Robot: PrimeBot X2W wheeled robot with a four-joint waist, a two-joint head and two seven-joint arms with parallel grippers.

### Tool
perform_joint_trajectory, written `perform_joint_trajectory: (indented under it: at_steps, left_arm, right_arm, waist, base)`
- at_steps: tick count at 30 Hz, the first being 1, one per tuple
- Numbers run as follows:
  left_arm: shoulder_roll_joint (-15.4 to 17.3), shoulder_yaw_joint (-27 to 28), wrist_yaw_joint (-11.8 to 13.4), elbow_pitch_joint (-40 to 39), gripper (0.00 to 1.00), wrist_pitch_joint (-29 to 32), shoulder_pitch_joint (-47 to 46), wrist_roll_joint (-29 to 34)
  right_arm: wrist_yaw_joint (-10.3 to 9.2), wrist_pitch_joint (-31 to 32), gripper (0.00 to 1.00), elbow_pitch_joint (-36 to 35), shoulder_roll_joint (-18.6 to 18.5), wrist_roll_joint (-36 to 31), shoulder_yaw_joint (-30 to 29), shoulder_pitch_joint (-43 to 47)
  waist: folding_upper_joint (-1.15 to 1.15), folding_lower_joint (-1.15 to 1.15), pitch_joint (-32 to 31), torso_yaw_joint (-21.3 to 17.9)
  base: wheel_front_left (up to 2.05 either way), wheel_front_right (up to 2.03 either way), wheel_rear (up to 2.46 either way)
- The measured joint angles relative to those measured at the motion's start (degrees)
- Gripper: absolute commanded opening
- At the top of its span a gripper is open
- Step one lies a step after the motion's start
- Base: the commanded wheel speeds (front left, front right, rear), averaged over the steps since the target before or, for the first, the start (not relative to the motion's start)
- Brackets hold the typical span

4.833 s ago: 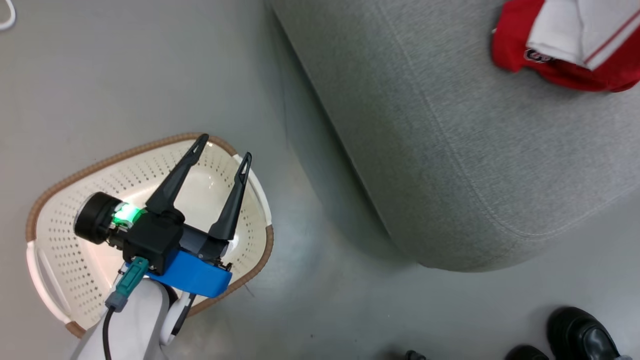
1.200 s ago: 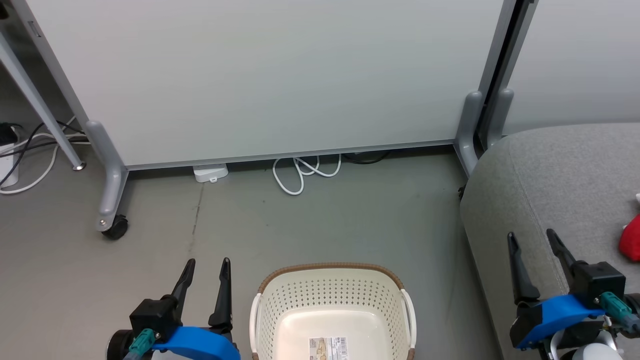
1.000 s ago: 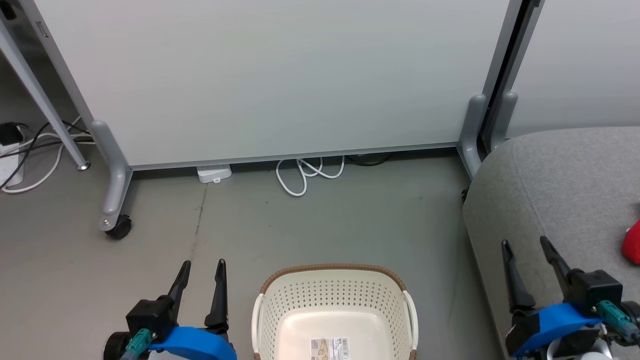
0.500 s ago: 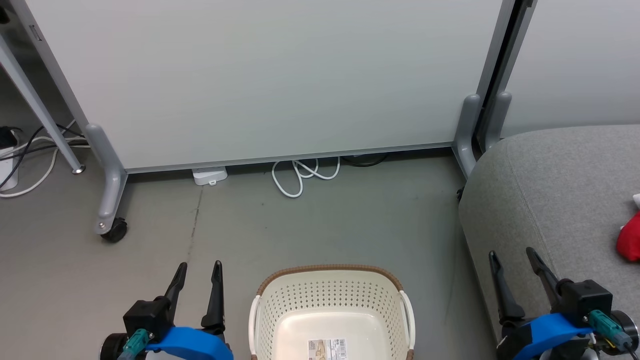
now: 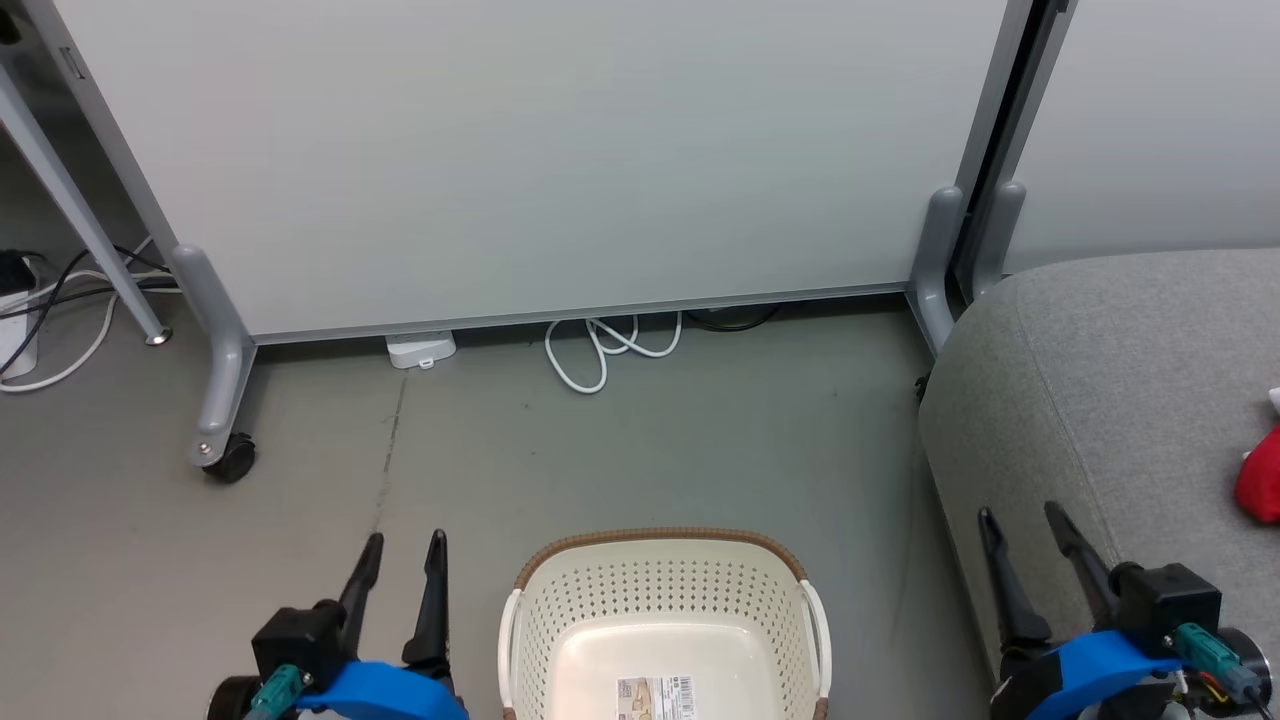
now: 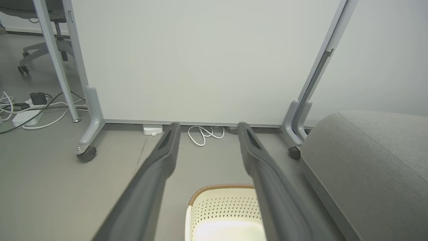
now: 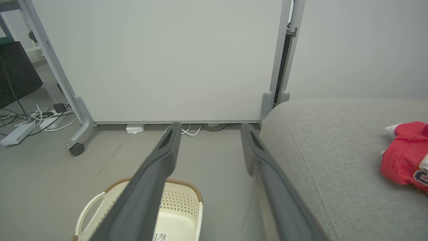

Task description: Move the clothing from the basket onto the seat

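The basket (image 5: 660, 585) sits on the grey floor (image 5: 600, 450) at the bottom middle of the head view. Its brown rim faces the far panel, and a printed label (image 5: 655, 697) shows on its pale bottom. The clothing (image 5: 1258, 485) is a bunched red piece with a bit of white, lying on the seat (image 5: 1120, 380) at the right edge of the frame, well apart from the basket. In the right wrist view it lies at the far right on the grey cushion.

The left gripper (image 5: 406, 540) is in the lower left of the frame, just beside the basket's left side. Its two dark fingers are spread wide and point up the picture with nothing between them. The right gripper (image 5: 1018, 512) is in the lower right, in front of the seat's rounded corner. It is spread just as wide and holds nothing.

Across the top stands a big pale panel (image 5: 520, 150) on grey legs, with a caster wheel (image 5: 228, 460) at the left. A looped white cable (image 5: 605, 350) and a small white box (image 5: 420, 348) lie along its bottom edge.
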Motion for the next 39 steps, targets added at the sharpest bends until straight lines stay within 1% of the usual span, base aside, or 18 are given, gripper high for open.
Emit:
perform_joint_trajectory:
  at_steps: [9,26,39]
  left_arm:
    - [-0.2,0.0,0.0,4.3,0.00,0.5,4.6,-0.2]
    - [-0.3,2.5,0.0,1.3,0.00,5.0,4.4,-16.7]
    - [-0.3,4.3,0.0,-1.0,0.00,8.0,3.3,-27.7]
  right_arm:
    - [0.00,0.1,0.00,5.0,0.4,0.2,0.0,1.5]
    - [0.00,3.1,0.00,5.1,0.5,18.9,-0.6,1.3]
    - [0.00,4.7,0.00,4.7,0.5,31.2,-1.0,0.3]
  waist:
    - [0.00,0.01,0.0,0.0]
    - [0.00,0.01,0.2,-0.7]
    - [0.00,0.01,0.4,-1.2]
  base:
    - [0.00,0.00,0.00]
    - [0.00,0.00,0.00]
    - [0.00,0.00,0.00]
